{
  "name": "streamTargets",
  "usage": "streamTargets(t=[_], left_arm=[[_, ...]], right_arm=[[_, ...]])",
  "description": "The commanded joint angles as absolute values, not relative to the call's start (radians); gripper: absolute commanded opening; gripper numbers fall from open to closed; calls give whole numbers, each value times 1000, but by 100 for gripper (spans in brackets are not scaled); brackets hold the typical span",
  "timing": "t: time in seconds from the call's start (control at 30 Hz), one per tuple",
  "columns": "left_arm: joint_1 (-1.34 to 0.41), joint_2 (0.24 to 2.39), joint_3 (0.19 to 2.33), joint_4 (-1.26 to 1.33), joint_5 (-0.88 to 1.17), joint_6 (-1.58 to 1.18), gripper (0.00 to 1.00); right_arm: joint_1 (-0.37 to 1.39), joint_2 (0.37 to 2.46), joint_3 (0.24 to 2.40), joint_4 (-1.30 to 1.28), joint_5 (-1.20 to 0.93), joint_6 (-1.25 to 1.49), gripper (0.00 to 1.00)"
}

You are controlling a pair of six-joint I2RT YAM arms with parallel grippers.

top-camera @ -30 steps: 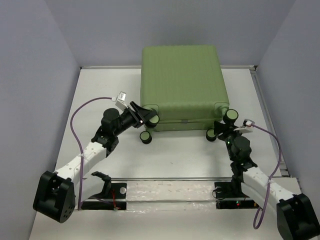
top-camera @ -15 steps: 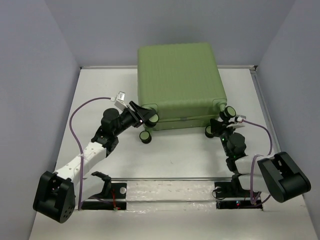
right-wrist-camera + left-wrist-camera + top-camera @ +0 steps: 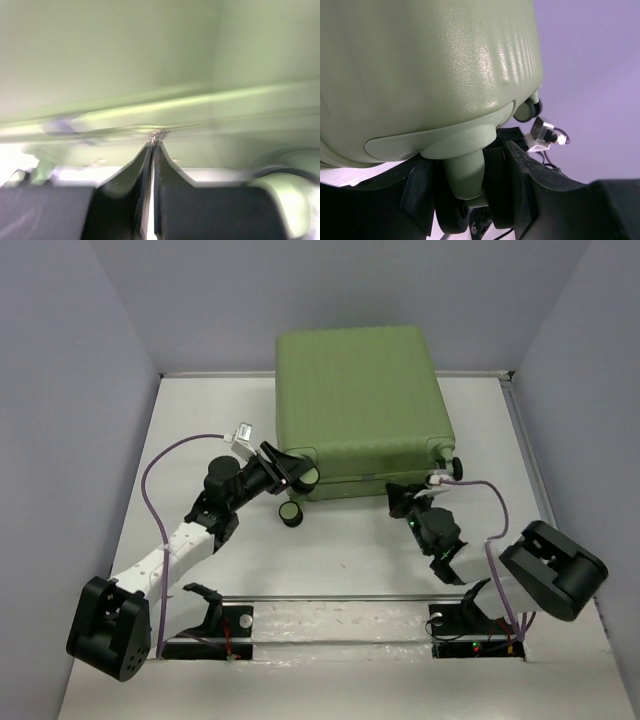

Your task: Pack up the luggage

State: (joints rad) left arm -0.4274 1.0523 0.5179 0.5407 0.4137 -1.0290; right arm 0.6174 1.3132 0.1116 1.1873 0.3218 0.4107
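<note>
- Broadly, the white worktop [image 3: 185, 425] carries one big thing: the luggage [image 3: 360, 400], a pale green hard case with a ribbed shell. It lies flat and closed at the far middle, its wheeled end turned toward the arms.
- The left arm [image 3: 185, 545] reaches in from the near left, and the left tool [image 3: 292, 472] sits right at the case's near-left corner.
- The right arm [image 3: 445, 545] is folded tightly. Its right tool [image 3: 403, 492] is against the near side of the case, between the middle and the near-right corner.
- In the left wrist view the black fingers [image 3: 520, 180] stand partly apart, one on each side of the green wheel leg [image 3: 465, 175] under the rounded corner. The black corner wheel [image 3: 451, 217] is pressed between them, so this tool has hold of that wheel.
- In the right wrist view the picture is blurred. The two fingers [image 3: 120, 200] are almost together, with only a thin bright slit between them.
- Their tips meet at the seam [image 3: 200, 107] that runs along the case's side.
- A tiny glinting speck [image 3: 157, 133] sits at the tips. I cannot tell what it is or whether it is pinched.
- Two more wheels show from above: a free wheel [image 3: 290, 515] just near of the left tool, and a right-corner wheel [image 3: 455, 468] beside the right tool.
</note>
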Motion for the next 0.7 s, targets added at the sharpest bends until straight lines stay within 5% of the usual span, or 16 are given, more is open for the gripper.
streamTargets(t=[0.0, 0.13, 0.4, 0.67], left_arm=[[-498, 1072, 610, 859, 482, -1022, 6], [-549, 1103, 663, 887, 489, -1075, 6], [-555, 1103, 739, 959, 540, -1213, 6], [-616, 1060, 713, 1095, 473, -1385, 6]], right_arm=[[921, 1524, 268, 1387, 546, 305, 7], [1086, 1689, 432, 1424, 592, 275, 7], [1241, 1854, 693, 1499, 364, 380, 7], [1259, 2106, 1043, 1623, 326, 642, 7]])
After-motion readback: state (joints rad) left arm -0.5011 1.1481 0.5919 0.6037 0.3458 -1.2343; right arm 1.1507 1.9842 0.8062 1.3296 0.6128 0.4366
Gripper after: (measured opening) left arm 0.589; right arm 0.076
